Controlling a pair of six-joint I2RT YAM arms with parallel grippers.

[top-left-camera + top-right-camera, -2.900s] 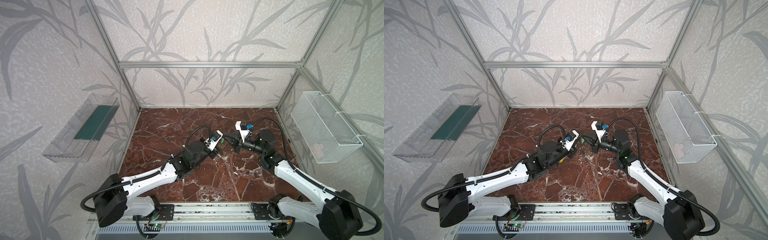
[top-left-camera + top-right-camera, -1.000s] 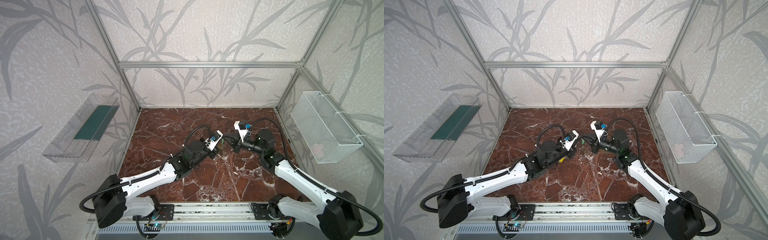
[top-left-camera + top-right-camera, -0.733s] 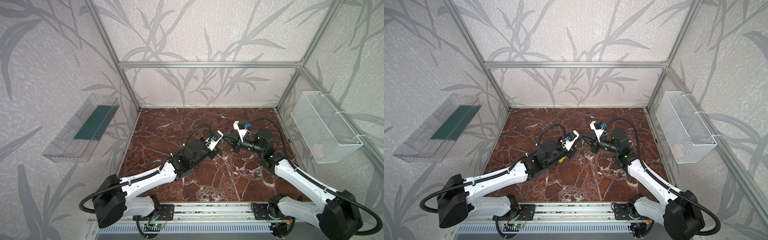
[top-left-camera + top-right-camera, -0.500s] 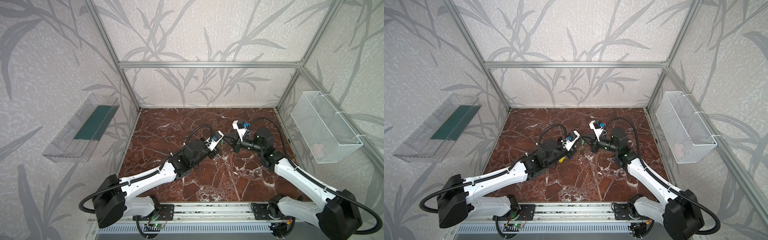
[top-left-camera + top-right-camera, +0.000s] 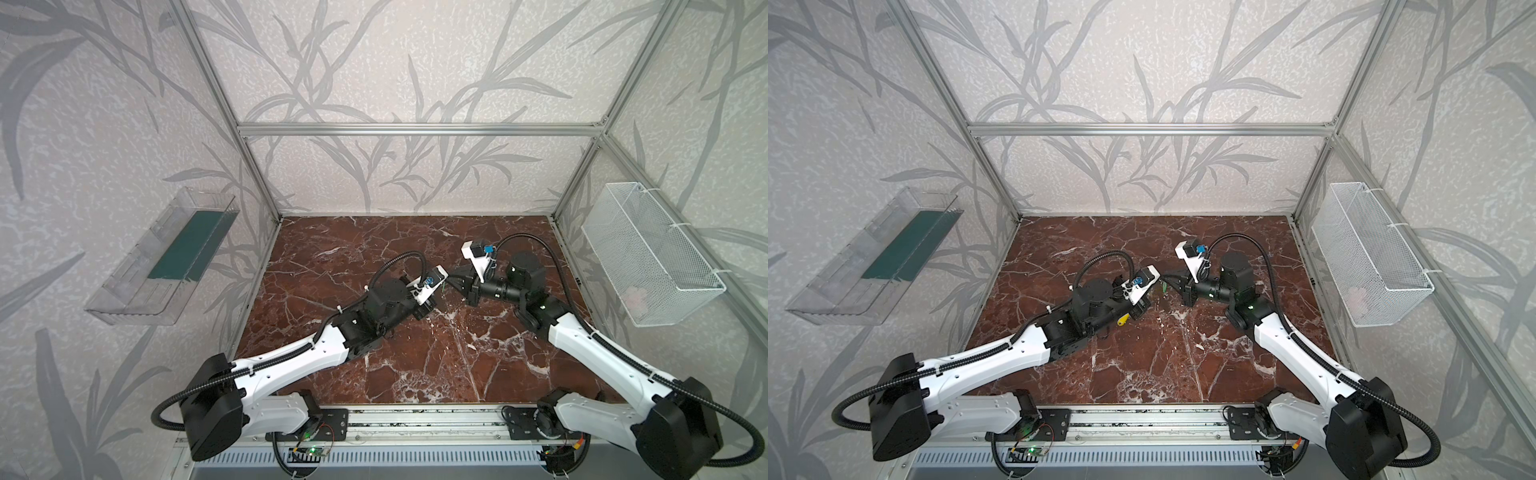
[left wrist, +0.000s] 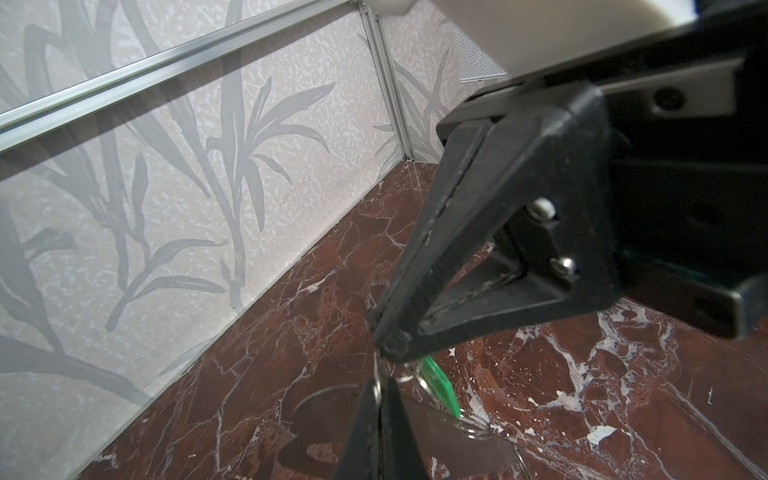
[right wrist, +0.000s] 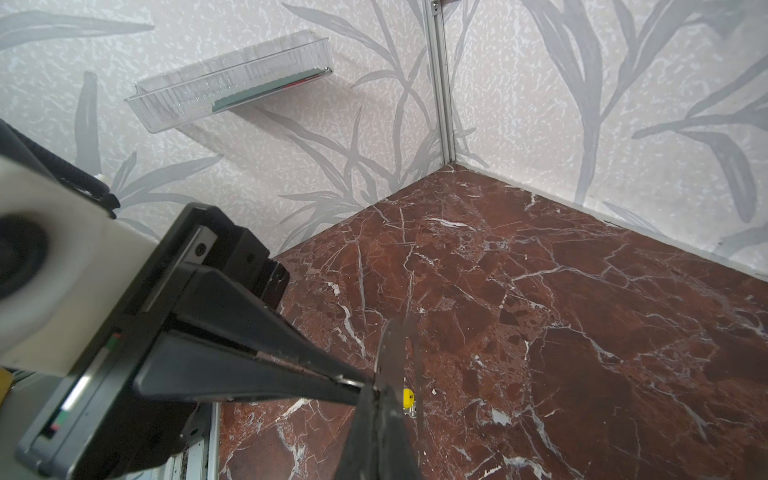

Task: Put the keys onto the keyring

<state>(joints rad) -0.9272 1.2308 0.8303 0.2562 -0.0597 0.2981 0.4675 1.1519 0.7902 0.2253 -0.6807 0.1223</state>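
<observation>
Over the tabletop (image 5: 1183, 353) the right pincer (image 7: 381, 390) clamps the keyring (image 7: 394, 353) by its edge, the left pincer (image 6: 379, 388) pinches a wire ring (image 6: 376, 374) beside the green key (image 6: 436, 380) (dangling there), and the yellow key (image 5: 1122, 320) lies on the tabletop at their 8 o'clock.

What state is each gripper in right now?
Left gripper: closed, pinching a small wire ring beside the green key.
Right gripper: closed, apparently on the keyring edge.
</observation>
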